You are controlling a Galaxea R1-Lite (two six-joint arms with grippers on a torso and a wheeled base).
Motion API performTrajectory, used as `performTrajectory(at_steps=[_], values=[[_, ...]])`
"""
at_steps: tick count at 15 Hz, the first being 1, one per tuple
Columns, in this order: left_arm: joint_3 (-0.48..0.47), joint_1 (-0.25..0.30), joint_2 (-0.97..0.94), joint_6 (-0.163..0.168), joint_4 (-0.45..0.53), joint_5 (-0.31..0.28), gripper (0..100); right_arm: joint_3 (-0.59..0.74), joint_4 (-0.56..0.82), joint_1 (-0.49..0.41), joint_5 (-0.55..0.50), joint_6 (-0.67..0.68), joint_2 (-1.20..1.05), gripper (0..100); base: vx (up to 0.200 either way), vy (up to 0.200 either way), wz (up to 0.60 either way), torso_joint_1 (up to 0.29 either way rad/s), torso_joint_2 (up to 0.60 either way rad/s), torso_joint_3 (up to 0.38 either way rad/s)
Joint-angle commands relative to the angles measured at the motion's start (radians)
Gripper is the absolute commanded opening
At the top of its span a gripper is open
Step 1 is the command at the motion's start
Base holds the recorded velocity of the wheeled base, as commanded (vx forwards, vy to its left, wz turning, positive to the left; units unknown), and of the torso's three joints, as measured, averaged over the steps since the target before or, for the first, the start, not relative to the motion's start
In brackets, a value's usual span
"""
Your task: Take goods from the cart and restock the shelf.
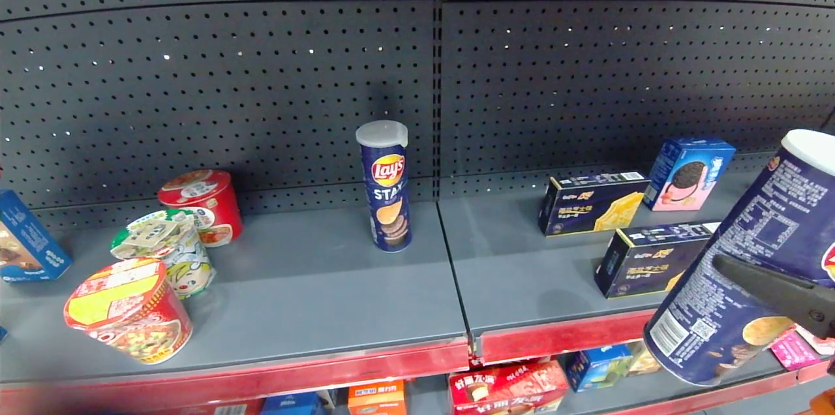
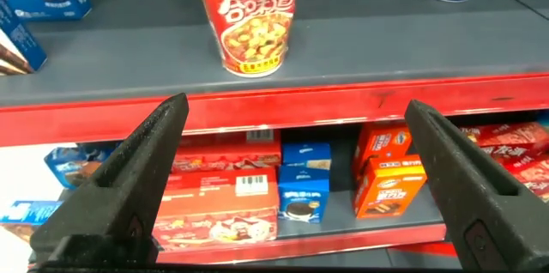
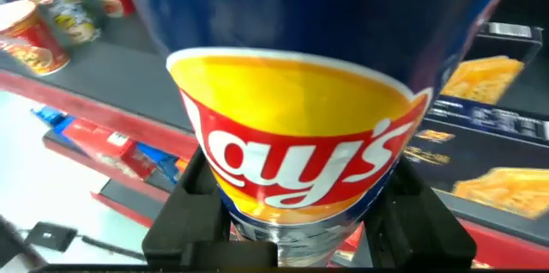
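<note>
Head view: nearest the camera, lower right, the held chip can (image 1: 750, 252) is dark blue with a white lid. It is tilted, lid end up and away, in front of the shelf (image 1: 313, 297) and not on it. The right hand (image 1: 766, 281) grips it; one black finger crosses its lower side.
On the grey shelf, a standing chip can (image 1: 386, 186) is upright near the back panel at centre. To the left are a red noodle bowl (image 1: 202, 205), a tilted green-white cup (image 1: 166, 252) and a red-yellow cup (image 1: 127, 310), close together. To the right are two dark boxes (image 1: 590, 203) (image 1: 652, 258) and a blue cookie box (image 1: 688, 173).

Left wrist view: the left hand (image 2: 296, 114) is spread wide, nothing between its fingers, level with the red shelf edge (image 2: 343, 101). The red-yellow cup (image 2: 247, 15) stands on the shelf above. Boxes (image 2: 300, 191) sit on the lower shelf.

Right wrist view: the held chip can (image 3: 300, 161) is clamped between the black fingers (image 3: 193, 213), with the shelf and dark boxes (image 3: 480, 127) beyond.
</note>
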Motion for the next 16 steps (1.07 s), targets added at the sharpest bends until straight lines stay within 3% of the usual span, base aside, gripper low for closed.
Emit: performTrajectory(at_steps=[1,3,6,16], values=[[0.0,0.0,0.001,-0.002,0.0,0.002,100,-0.039,0.004,-0.035,-0.023,-0.008,0.03,0,0.0,0.0,0.0,0.0,0.0,0.0],[0.0,0.0,0.001,-0.002,0.0,0.002,100,-0.062,0.027,-0.073,-0.032,-0.03,0.035,0,0.0,0.0,0.0,0.0,0.0,0.0],[0.0,0.0,0.001,0.001,0.0,-0.001,100,-0.063,0.07,-0.094,-0.022,-0.051,0.029,0,0.0,0.0,0.6,-0.001,0.01,0.001],[0.0,0.0,0.001,0.001,0.0,0.001,100,-0.117,0.063,-0.102,0.037,-0.037,0.112,0,0.0,0.0,0.0,0.0,0.0,0.0]])
